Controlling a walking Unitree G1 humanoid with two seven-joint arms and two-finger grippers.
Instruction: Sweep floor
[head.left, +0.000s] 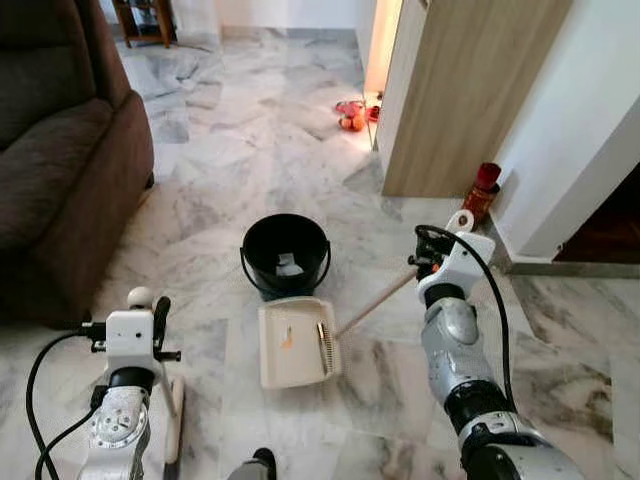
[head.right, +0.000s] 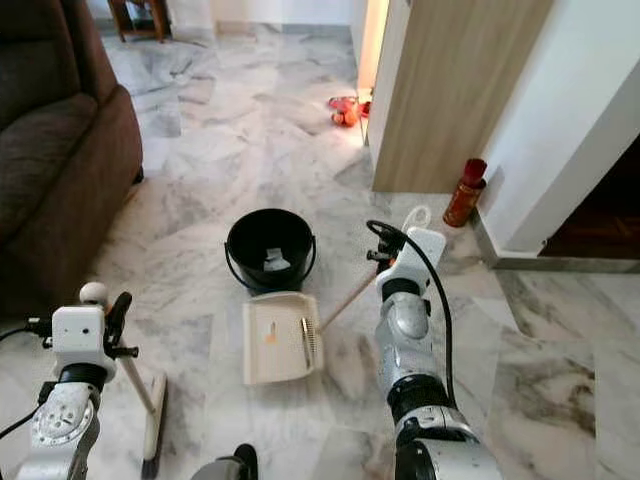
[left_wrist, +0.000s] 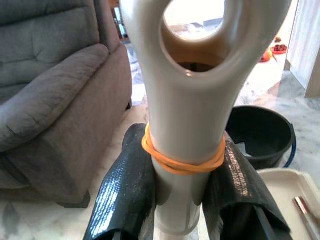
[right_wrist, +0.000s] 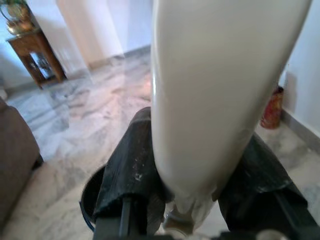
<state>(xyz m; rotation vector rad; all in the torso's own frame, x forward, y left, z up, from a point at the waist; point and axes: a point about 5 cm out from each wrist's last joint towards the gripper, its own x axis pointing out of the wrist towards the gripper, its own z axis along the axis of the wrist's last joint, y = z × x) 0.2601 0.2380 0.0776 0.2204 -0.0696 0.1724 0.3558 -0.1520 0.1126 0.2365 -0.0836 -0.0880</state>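
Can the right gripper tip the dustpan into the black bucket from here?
Probably yes. The right gripper is shut on the dustpan handle, and the dustpan lies just in front of the black bucket, nothing between them.

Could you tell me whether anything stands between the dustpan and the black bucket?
Nothing visible does. The dustpan lies on the marble floor directly before the black bucket, held by its long handle in the right gripper. The left gripper holds the broom.

One black round plastic bucket (head.left: 285, 254), one cream plastic dustpan (head.left: 297, 342), one cream-handled broom (head.right: 152, 405), one red cylindrical can (head.left: 481, 192) by the wall, one brown fabric sofa (head.left: 60, 160), one wooden side table (head.left: 140, 20). Two grippers.
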